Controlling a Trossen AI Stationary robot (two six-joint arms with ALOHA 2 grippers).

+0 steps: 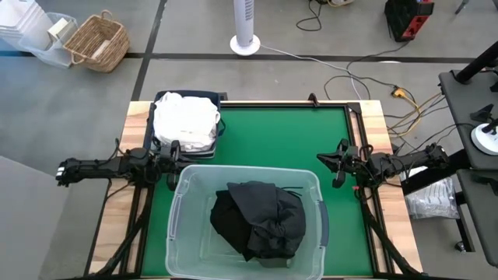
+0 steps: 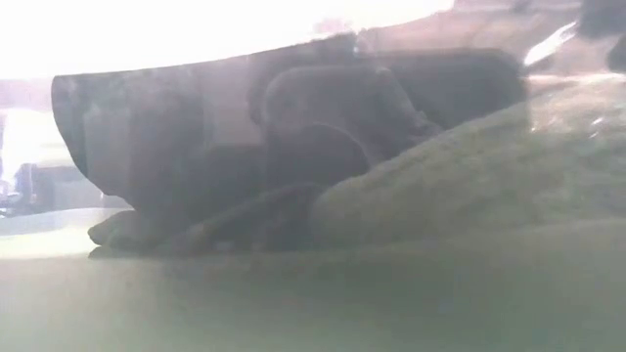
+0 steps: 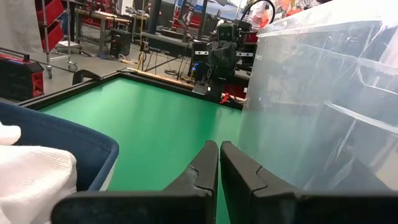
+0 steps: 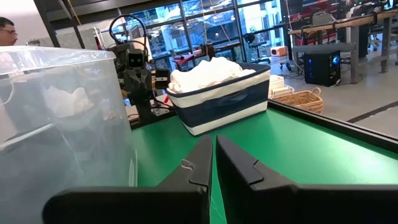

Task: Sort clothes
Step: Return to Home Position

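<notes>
White clothes lie heaped in the navy blue bin at the table's far left; they also show in the right wrist view. Black and dark clothes lie bunched on the floor of the clear plastic tub at the near middle, and fill the low view. My left gripper hovers shut at the left edge, between bin and tub. My right gripper hovers shut near the right edge, beside the tub's far right corner. Neither holds anything.
Bare green mat stretches from the bin to the right edge and behind the tub. A black frame rims the mat. Off the table sit a wicker basket, a white fan base and cables. A person shows at the right wrist view's edge.
</notes>
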